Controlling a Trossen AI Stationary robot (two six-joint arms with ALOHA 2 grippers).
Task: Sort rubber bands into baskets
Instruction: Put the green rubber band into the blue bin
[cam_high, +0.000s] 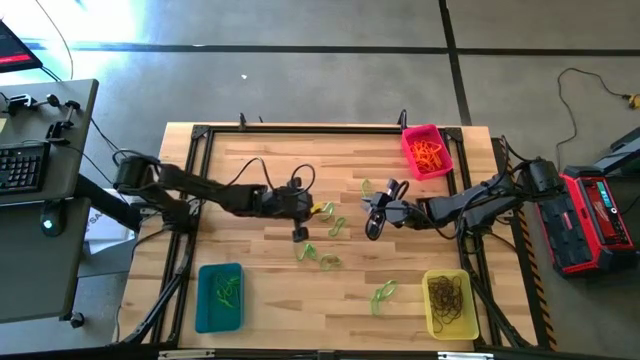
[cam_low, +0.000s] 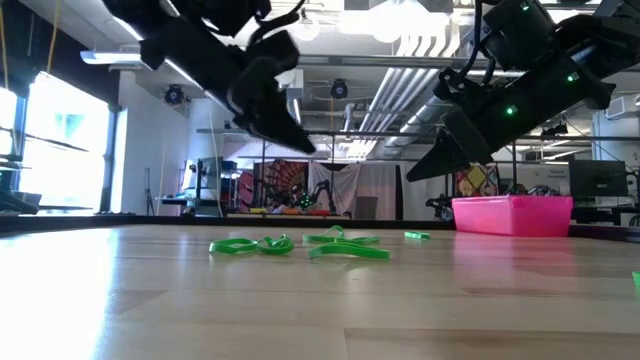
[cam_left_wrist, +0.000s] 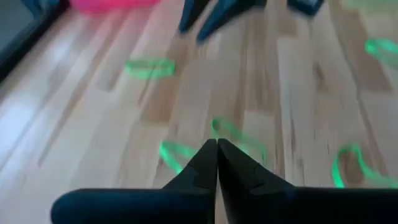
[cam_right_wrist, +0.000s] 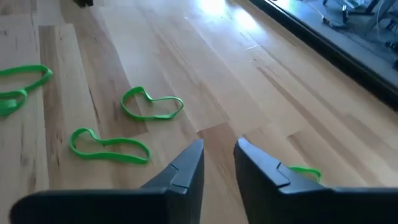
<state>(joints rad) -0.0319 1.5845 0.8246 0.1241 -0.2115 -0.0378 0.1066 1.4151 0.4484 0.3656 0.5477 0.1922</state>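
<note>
Several green rubber bands lie flat and loose on the wooden table, seen in the low view as green loops. My left gripper is shut and empty, its tips hovering well above two green bands. My right gripper faces it from the right. It is open by a narrow gap with nothing between the fingers, and stays clear of the table. The pink basket holds orange bands, the teal basket green ones, the yellow basket dark ones.
A black frame runs around the table's edges. The pink basket stands at the far right, the teal and yellow ones at the near edge. A single green band lies near the yellow basket, another farther back.
</note>
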